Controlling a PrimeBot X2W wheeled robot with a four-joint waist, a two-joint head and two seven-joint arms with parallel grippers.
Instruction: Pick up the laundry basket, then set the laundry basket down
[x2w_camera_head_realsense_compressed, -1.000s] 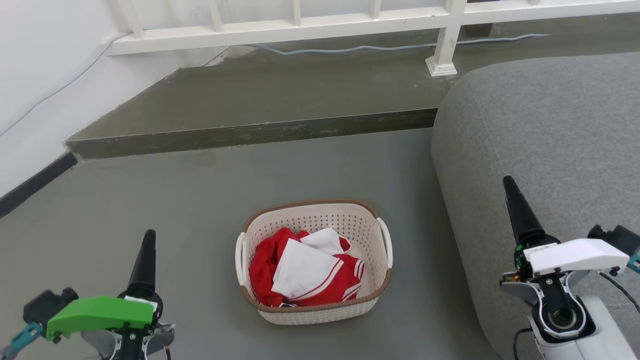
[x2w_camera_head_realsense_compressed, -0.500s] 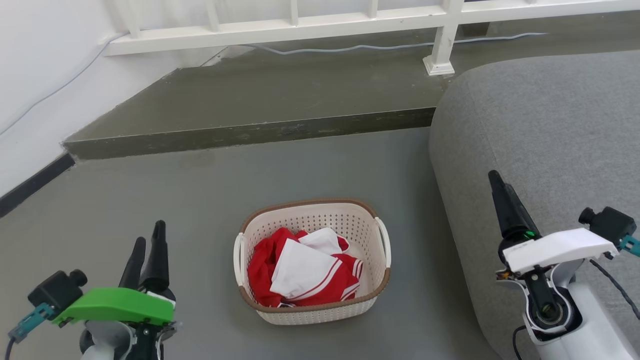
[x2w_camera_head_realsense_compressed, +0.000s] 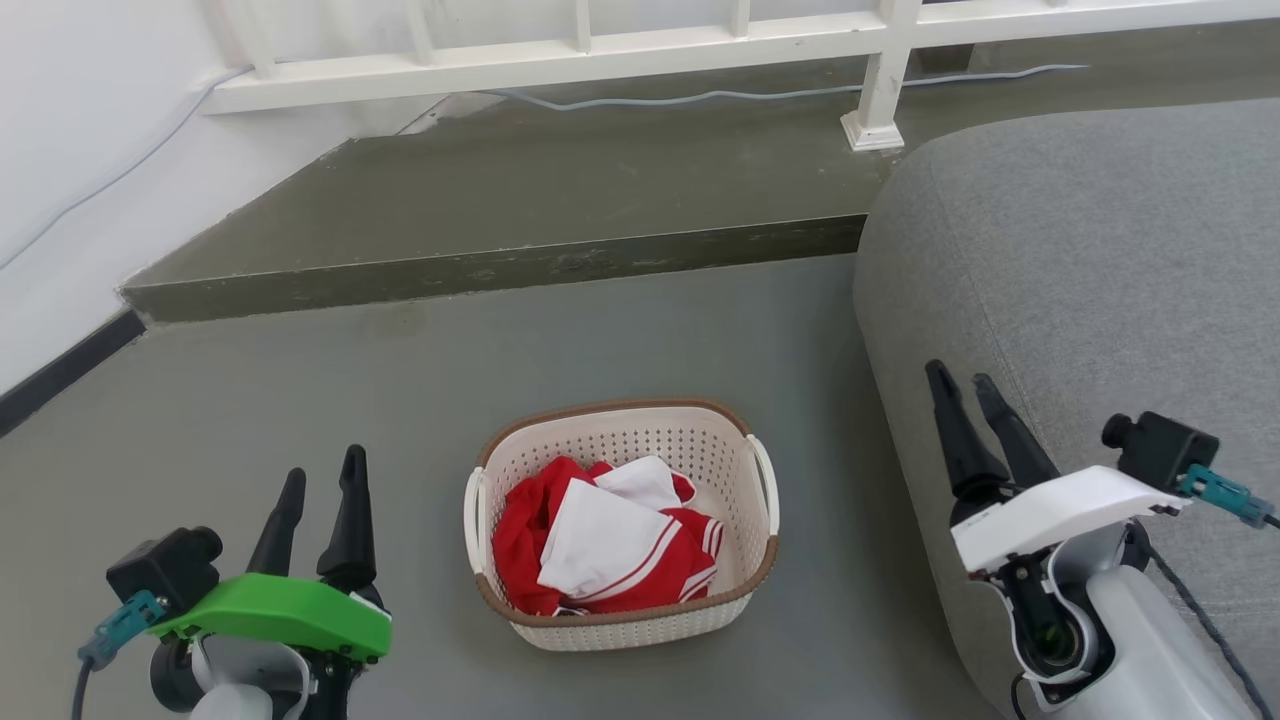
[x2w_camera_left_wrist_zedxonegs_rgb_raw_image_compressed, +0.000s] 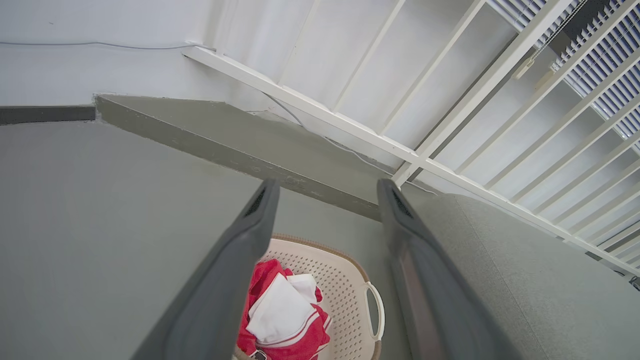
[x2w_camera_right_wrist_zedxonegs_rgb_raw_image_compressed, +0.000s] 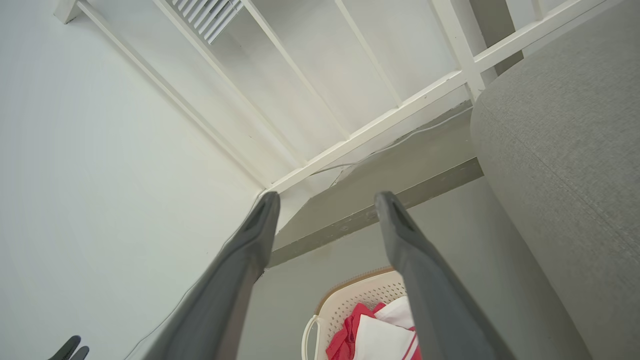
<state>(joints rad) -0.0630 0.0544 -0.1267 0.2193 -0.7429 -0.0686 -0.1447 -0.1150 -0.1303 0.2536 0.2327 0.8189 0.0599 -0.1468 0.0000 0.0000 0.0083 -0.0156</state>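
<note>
Cream laundry basket (x2w_camera_head_realsense_compressed: 620, 628) near left claw (x2w_camera_head_realsense_compressed: 322, 463)

Both arms are reaching forward, jaws standing apart, gripping nothing

Left gripper (x2w_camera_head_realsense_compressed: 322, 465) is sitting at lower left of the head view, fingers pointing up-frame with a clear gap between them; green wrist cover (x2w_camera_head_realsense_compressed: 270, 615) is facing the camera, black wrist camera (x2w_camera_head_realsense_compressed: 165, 565) is sticking out on the outer side. Right gripper (x2w_camera_head_realsense_compressed: 958, 375) is sitting at lower right, fingers leaning slightly inward, also parted; white wrist cover (x2w_camera_head_realsense_compressed: 1060, 505) is riding on top, pale forearm (x2w_camera_head_realsense_compressed: 1150, 650) is running off the bottom edge
</note>
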